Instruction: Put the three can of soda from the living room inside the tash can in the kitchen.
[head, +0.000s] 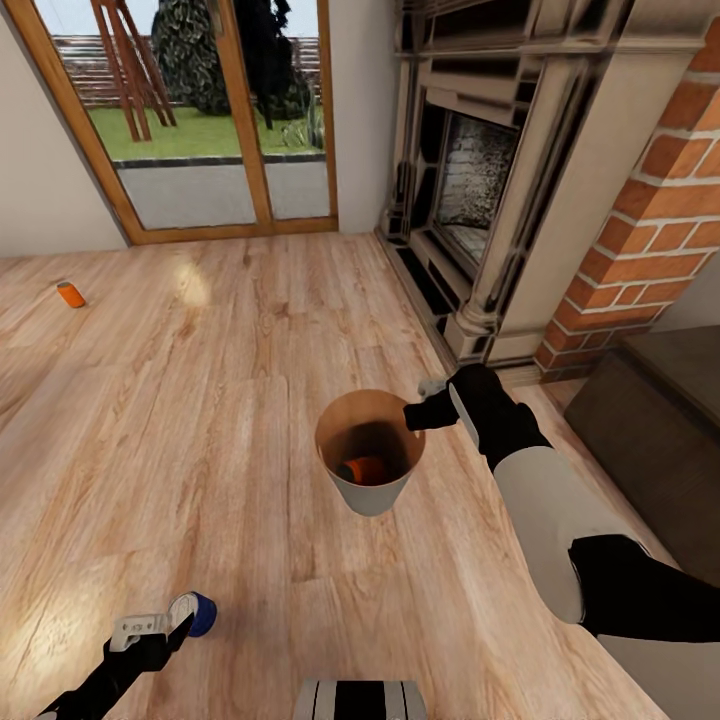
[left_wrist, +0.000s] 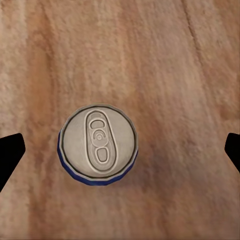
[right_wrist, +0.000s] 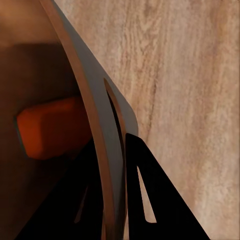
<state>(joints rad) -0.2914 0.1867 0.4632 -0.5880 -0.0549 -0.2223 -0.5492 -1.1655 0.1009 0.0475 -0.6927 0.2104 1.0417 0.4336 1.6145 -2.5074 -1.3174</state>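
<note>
Presently right end effector (right_wrist: 116, 200) clamping tash can (head: 368, 492) wall, left end effector (left_wrist: 120, 150) wide around blue soda can (left_wrist: 98, 145)

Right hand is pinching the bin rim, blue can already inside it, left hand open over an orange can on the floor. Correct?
Colours swapped. The right wrist view shows an orange can inside the bin, whose rim the right hand pinches. The left wrist view shows the open left hand over the blue can on the floor.
</note>
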